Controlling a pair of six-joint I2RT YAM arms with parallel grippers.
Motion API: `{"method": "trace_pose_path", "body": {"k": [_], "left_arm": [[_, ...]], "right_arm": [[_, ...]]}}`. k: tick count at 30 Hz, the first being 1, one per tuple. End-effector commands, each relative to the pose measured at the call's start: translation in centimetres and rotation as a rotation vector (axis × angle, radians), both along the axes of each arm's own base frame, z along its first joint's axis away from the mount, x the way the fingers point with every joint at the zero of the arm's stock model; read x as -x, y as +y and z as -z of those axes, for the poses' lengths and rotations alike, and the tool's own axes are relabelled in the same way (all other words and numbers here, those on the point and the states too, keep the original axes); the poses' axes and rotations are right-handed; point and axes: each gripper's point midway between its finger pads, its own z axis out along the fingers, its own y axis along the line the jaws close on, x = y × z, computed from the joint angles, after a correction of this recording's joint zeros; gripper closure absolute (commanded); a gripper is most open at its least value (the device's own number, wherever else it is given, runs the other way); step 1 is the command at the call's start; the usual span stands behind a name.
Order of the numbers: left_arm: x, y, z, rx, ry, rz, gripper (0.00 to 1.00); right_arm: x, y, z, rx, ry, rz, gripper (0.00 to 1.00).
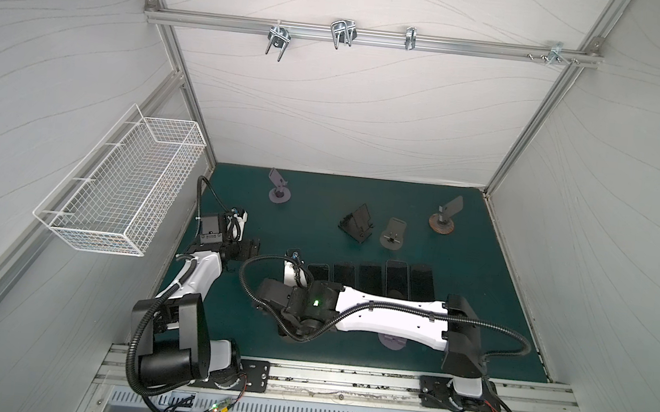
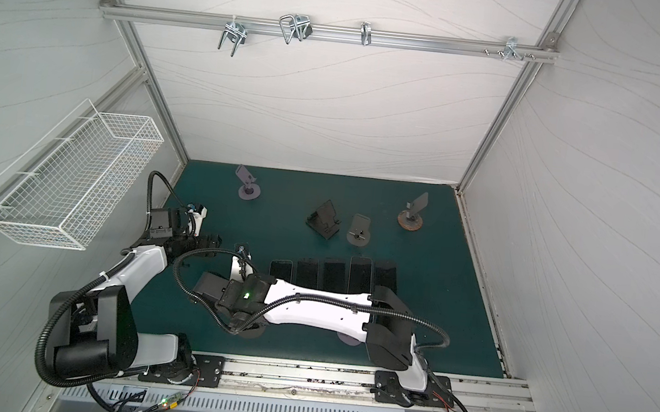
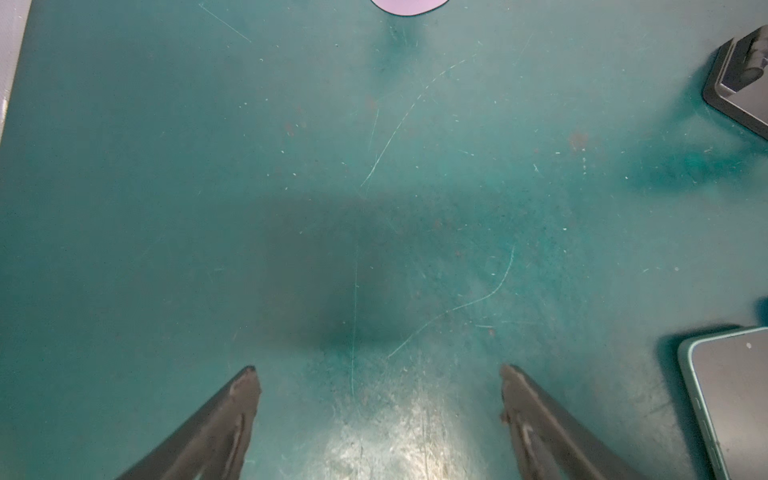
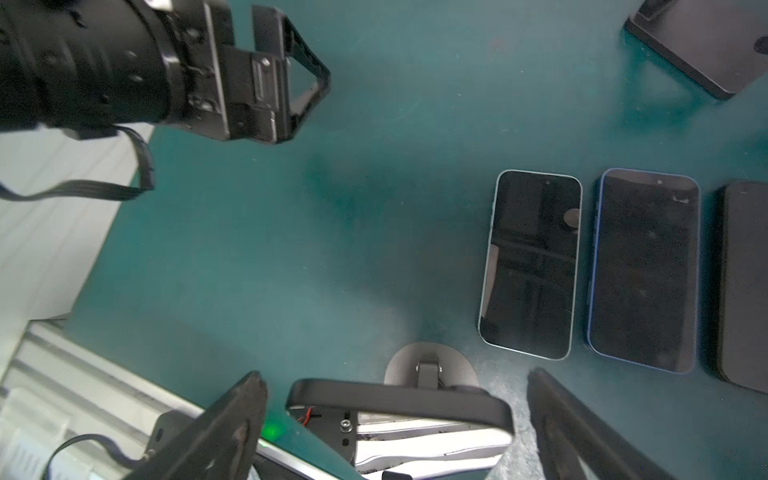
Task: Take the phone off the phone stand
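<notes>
Phone [image 4: 395, 397] and phone stand [image 4: 430, 357] sit at the near middle of the green surface [image 1: 321, 197], between the right jaws, which stand wide apart. The right wrist view shows the phone edge-on, leaning on the stand, with one jaw off each of its ends. Each end lies just inside its jaw with a thin gap showing, and no contact is visible. The stand's round grey base rests on the surface just beyond the phone.

In both top views the right arm [image 1: 388, 315] reaches from the near right corner leftward across the near side, and its wrist hides the phone and the jaws around it. Just on the far side of that arm, a row of phones [image 1: 369, 278] lies flat, side by side.

The left jaws are also spread apart and hold nothing. The left wrist view shows them over bare surface at the left side, well apart from the phone on the stand.

Toward the far side stand a purple stand [image 1: 278, 189] at the left, a black stand [image 1: 357, 224] and a grey stand [image 1: 393, 234] in the middle, and an orange-based stand [image 1: 445, 219] at the right.
</notes>
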Motion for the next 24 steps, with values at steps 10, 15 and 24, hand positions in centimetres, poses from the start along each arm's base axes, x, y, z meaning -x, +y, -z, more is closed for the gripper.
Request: {"method": "trace_pose_path", "body": {"k": [10, 15, 24], "left_arm": [[-1.0, 0.4, -1.4, -0.017, -0.034, 0.000, 0.08], [-0.9, 0.4, -1.6, -0.019, -0.047, 0.001, 0.08], [-0.9, 0.5, -1.5, -0.019, -0.040, -0.004, 0.09]], "right_arm": [[0.9, -1.9, 2.1, 0.158, 0.077, 0.101, 0.05], [0.6, -1.9, 3.0, 0.178, 0.111, 0.117, 0.08], [0.5, -0.8, 4.6, 0.208, 0.199, 0.097, 0.13]]}}
